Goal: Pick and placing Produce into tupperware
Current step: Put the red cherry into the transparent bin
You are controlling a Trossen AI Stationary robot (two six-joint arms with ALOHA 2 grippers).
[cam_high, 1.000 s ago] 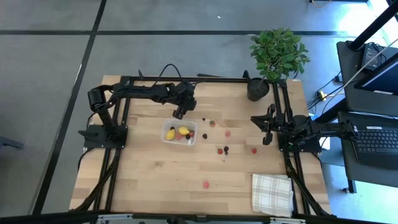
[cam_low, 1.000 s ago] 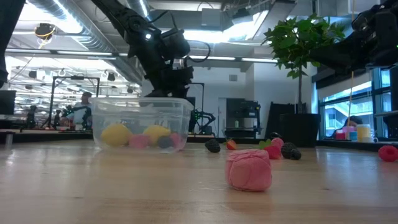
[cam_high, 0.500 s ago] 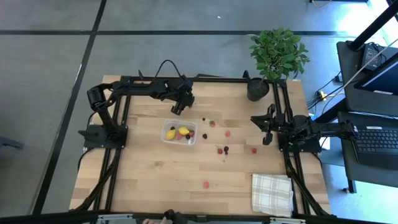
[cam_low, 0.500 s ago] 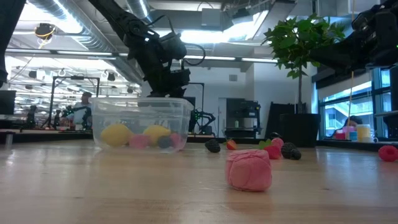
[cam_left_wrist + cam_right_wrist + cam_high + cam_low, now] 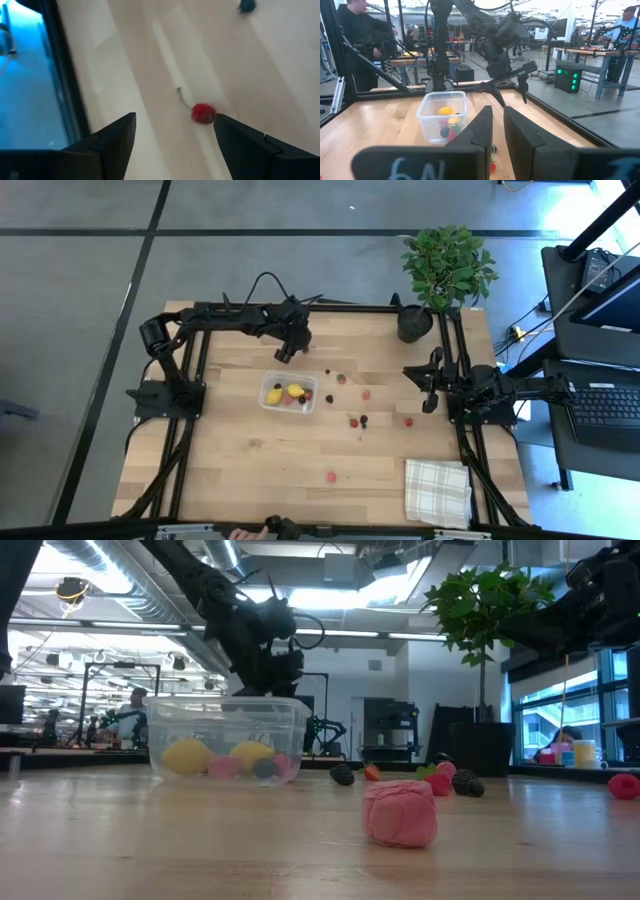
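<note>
The clear tupperware stands left of the table's middle and holds two yellow lemon-shaped pieces and small red and dark berries. More produce lies loose on the wood to its right, and one pink piece lies near the front edge. My left gripper hovers open just beyond the tub's far side. In the left wrist view a red stemmed berry lies on the table past its fingers. My right gripper rests shut at the table's right side.
A potted plant stands at the far right corner. A checked white cloth lies at the near right corner. Black frame rails run along the table's left, far and right sides. Bare wood lies in front of the tub.
My left gripper has swung a little toward the table's far edge, away from the tub, staying open and holding nothing. The produce and the tub have not moved.
</note>
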